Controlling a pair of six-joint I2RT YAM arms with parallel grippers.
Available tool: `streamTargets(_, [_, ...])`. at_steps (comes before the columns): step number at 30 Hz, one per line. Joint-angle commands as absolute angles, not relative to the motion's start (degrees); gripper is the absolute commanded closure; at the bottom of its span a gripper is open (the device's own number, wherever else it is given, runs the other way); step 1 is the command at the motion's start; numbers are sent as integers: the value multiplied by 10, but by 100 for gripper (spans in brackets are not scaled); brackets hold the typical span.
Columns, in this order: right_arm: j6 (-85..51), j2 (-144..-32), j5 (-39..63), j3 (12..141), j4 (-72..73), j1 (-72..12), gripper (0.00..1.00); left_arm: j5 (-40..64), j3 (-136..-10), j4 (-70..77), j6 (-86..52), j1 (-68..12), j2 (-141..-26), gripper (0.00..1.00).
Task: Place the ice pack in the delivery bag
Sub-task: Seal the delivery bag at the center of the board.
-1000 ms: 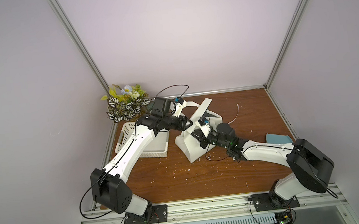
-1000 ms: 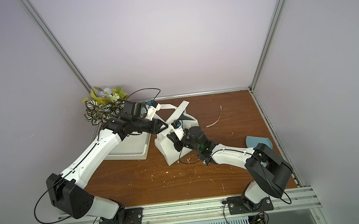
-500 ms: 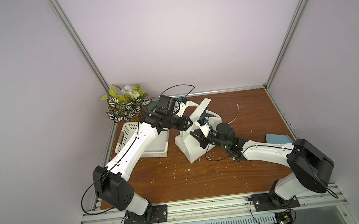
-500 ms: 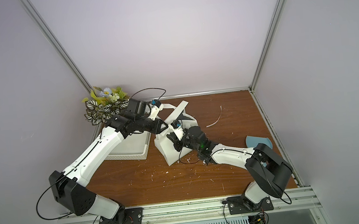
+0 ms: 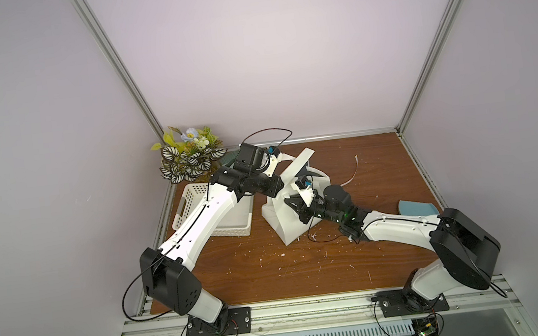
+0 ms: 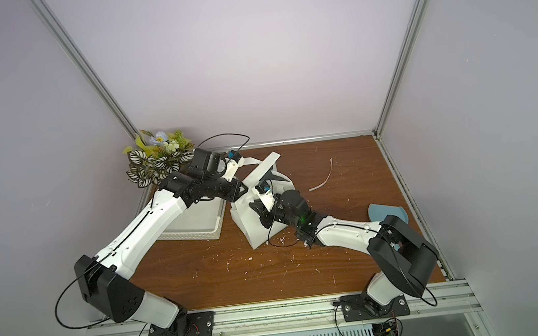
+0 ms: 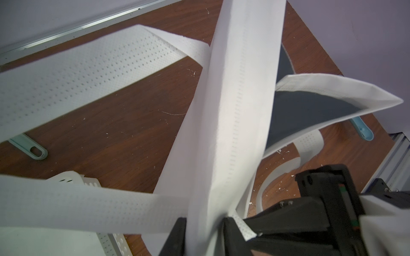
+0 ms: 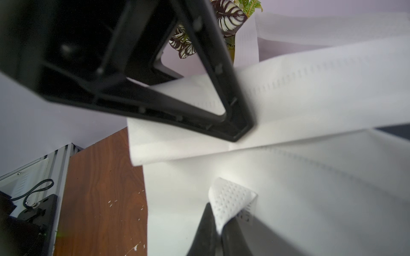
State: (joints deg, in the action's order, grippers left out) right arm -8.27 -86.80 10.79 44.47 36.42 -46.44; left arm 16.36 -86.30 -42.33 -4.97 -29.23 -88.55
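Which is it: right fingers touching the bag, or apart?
Touching. Right wrist view shows the right fingers pinched shut on a fold of the bag strap.

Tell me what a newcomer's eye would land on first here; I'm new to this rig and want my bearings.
The white delivery bag in the middle of the brown table stands out, with both arms meeting at it. The left gripper is part open around its broad flap, and the right gripper pinches a strip of its fabric. Next comes the leafy plant in the far corner, by the white basket.
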Motion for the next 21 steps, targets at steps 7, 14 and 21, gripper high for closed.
streamTargets(7, [-76, -864, 109, 465, 376, -467, 89, 160, -868, -450, -38, -298, -877, 81])
streamTargets(14, [-77, -861, 107, 465, 376, -468, 89, 177, -865, -449, -40, -297, -879, 90])
streamTargets(21, [-70, -850, 100, 464, 369, -468, 85, 180, -865, -449, -42, -297, -881, 89])
